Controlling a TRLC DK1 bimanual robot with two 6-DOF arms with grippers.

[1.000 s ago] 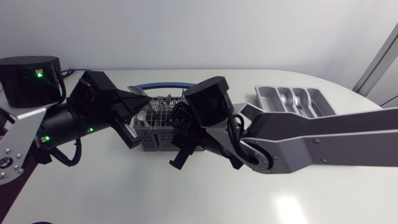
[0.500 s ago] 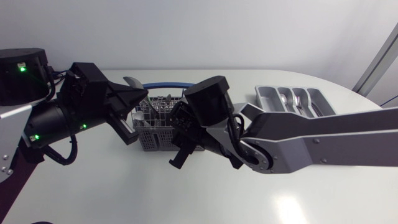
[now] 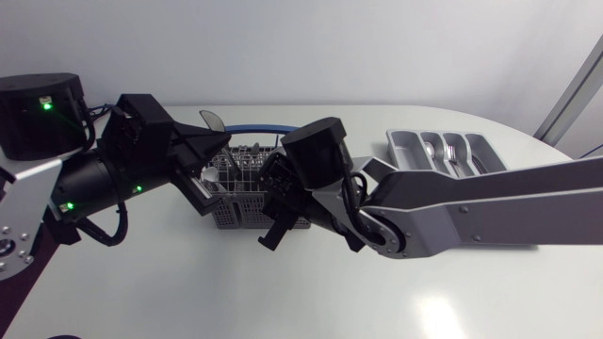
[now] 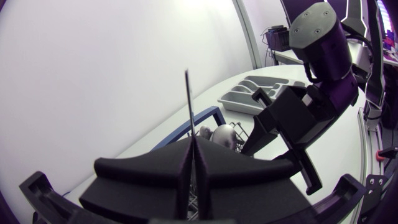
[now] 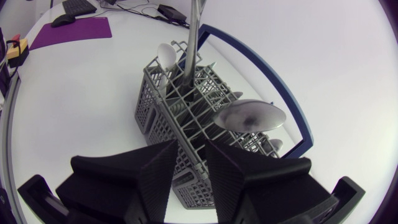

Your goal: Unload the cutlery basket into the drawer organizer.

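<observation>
Knife point(image 3: 209, 120) is lifted higher above basket point(image 3: 240, 193) | held pinched in left gripper point(image 4: 189, 163) | right gripper point(image 5: 191, 171) at basket wall, grip cannot be told | some pieces are laid in organizer point(image 3: 450, 151); several are left in basket

From overhead, the right gripper point(image 5: 191, 154) is covering the right side of the cutlery basket point(image 3: 231, 200), while the left gripper point(image 4: 189, 144) is hiding part of the knife point(image 3: 209, 120).

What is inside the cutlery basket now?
The cutlery basket holds a white spoon, a metal spoon bowl-up and darker pieces; compartment walls and the right gripper hide the rest.
</observation>
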